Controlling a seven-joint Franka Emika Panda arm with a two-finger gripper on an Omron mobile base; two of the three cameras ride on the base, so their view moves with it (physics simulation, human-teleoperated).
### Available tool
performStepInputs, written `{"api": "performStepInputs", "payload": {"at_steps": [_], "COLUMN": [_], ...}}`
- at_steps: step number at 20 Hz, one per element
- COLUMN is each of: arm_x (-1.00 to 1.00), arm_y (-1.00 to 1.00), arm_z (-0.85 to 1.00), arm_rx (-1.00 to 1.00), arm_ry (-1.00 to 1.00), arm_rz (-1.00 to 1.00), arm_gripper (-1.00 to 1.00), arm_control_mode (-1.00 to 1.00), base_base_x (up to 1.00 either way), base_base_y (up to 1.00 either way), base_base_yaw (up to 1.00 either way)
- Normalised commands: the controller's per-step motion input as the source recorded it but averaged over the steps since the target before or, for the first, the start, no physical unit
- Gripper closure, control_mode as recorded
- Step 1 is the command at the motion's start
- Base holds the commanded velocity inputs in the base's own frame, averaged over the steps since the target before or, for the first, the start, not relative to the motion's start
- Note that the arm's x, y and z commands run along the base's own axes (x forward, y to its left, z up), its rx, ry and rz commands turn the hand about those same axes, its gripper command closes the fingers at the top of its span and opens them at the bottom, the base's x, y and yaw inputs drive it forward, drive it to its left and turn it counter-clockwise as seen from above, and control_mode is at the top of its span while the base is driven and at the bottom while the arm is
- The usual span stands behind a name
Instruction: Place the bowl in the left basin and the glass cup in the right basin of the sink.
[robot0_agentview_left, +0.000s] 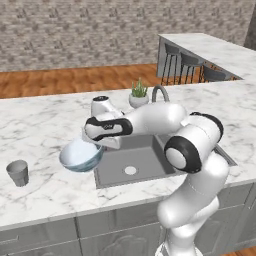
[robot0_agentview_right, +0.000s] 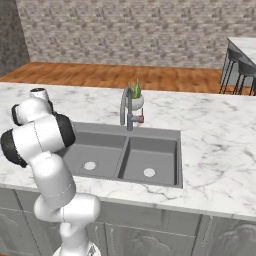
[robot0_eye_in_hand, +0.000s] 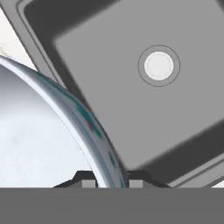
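Gripper (robot0_eye_in_hand: 107, 183): you've got its jaws clamped on the wide pale blue-rimmed bowl (robot0_agentview_left: 80, 156), mid-left of frame, above the counter edge.
Nearby: small grey translucent glass cup (robot0_agentview_left: 18, 173) at far left; small white plant pot (robot0_agentview_left: 138, 100) behind the curved chrome tap (robot0_agentview_left: 160, 92).

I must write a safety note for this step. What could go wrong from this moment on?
1. The hand pinches the bowl only at its rim, so the tilted bowl could slip or swing.
2. The bowl hangs over the sink's left edge, not fully over the left basin; released now, it might hit the rim or land on the counter.
3. The glass cup stands close by on the counter; a wide swing could topple it.
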Motion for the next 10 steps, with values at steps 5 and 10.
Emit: {"api": "performStepInputs", "payload": {"at_steps": [5, 10], "arm_x": [0.00, 0.04], "arm_y": [-0.95, -0.89], "arm_z": [0.03, -0.01], "arm_rx": [0.05, 0.06], "arm_ry": [0.05, 0.05], "arm_rz": [-0.18, -0.16], "arm_gripper": [1.00, 1.00], "arm_control_mode": [-1.00, -1.00], "base_base_x": [0.00, 0.00], "base_base_y": [0.00, 0.00], "base_base_yaw": [0.00, 0.00]}}
